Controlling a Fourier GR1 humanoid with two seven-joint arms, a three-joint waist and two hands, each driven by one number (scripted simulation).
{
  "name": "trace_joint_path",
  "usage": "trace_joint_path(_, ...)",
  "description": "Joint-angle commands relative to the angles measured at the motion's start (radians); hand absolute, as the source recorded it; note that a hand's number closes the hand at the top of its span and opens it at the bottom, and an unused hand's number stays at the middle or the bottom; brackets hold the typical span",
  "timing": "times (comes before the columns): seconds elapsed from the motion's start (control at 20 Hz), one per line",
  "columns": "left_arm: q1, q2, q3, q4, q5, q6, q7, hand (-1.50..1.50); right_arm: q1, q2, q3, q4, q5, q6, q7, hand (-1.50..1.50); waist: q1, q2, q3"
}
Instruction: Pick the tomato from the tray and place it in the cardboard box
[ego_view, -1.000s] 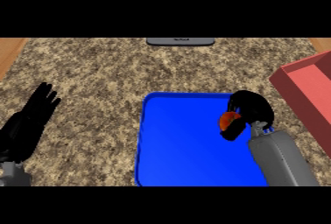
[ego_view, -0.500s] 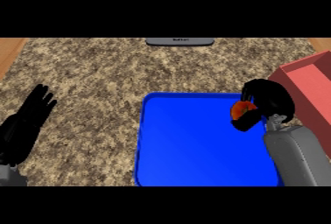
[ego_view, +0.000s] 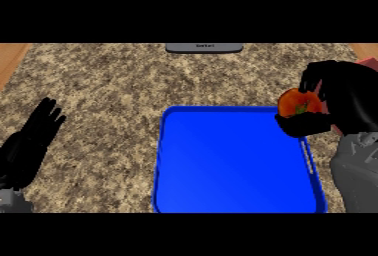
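Note:
In the head view my right hand (ego_view: 347, 102) is curled round the orange-red tomato (ego_view: 298, 103) and holds it in the air over the right rim of the blue tray (ego_view: 236, 165). The hand and forearm hide most of the reddish cardboard box (ego_view: 367, 61), of which only a corner shows at the right edge. The tray's inside is bare. My left hand (ego_view: 33, 145) rests open at the left edge, fingers up, on the granite counter.
A grey appliance edge (ego_view: 204, 47) sits at the counter's far side. Speckled granite (ego_view: 111, 90) surrounds the tray. A wooden strip (ego_view: 11, 55) shows at the far left.
My right hand has lifted the tomato from over the tray's right part and carried it right and up, toward the box. The left hand has barely shifted.

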Motion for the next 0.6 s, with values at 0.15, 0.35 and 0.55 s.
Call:
trace_joint_path(0.15, 0.002, -0.021, -0.017, 0.008, -0.032, 0.014, -0.021, 0.0, -0.114, -0.049, -0.125, -0.138, 0.033, 0.062, 0.138, 1.5, 0.003, 0.003, 0.0)
trace_joint_path(0.35, -0.015, -0.012, -0.005, -0.001, -0.002, 0.001, 0.004, 0.0, -0.136, -0.1, -0.208, -0.105, 0.043, 0.075, 0.158, 1.5, 0.005, 0.004, 0.0)
trace_joint_path(0.55, 0.016, -0.039, -0.031, -0.038, -0.032, 0.023, 0.01, 0.0, -0.193, -0.194, -0.332, 0.009, -0.009, 0.071, 0.072, 1.5, 0.01, 0.005, 0.001)
